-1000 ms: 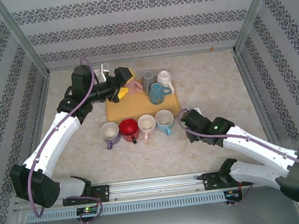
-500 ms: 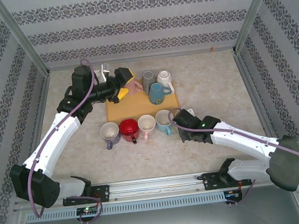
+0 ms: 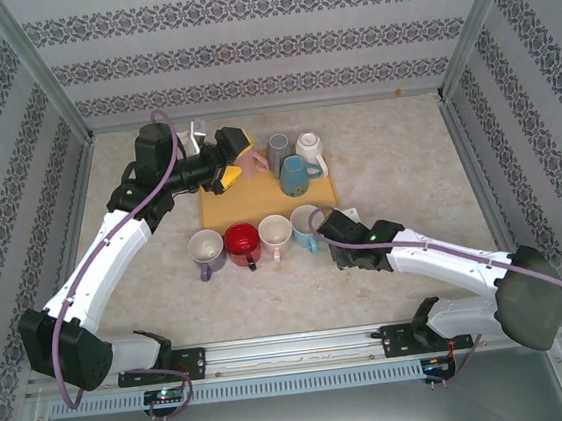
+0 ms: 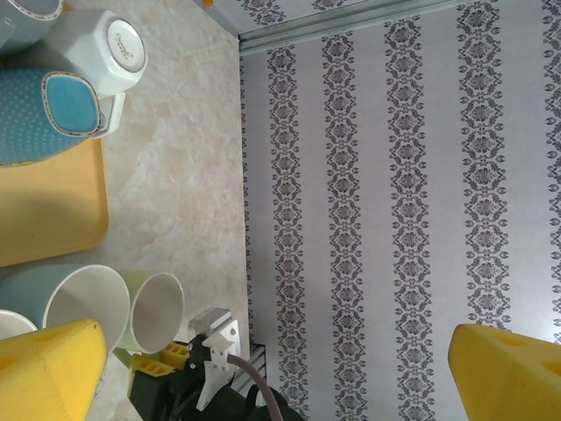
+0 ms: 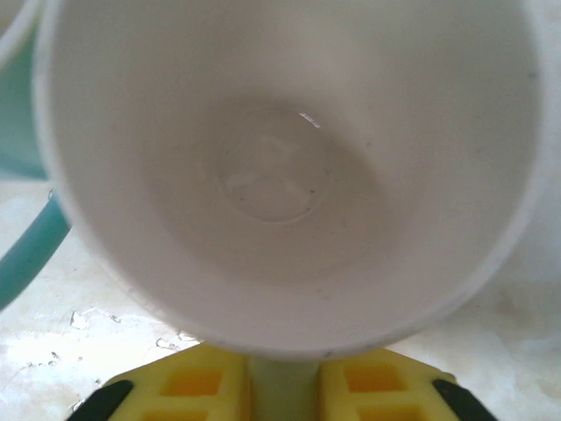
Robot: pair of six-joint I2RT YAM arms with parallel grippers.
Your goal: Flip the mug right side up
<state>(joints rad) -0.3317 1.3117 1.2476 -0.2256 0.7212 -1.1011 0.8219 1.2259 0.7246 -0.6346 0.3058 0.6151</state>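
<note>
1. Right gripper: its yellow ribbed fingers stand on either side of the handle of the pale green mug, close against it. Cannot tell whether they press on it.
2. Left gripper: yellow fingers wide apart with nothing between them. In the top view it hangs over the orange tray.
3. The pale green mug stands mouth up on the marbled beige table. It is just beside the light blue mug, at the right end of the row in front of the tray.
4. Versus 1 s ago: the right arm has swung left, bringing its gripper up against the row. The left arm and the 4 other row mugs are unchanged.
5. The mug's interior is glossy white and round. The tray is flat with rounded corners.
</note>
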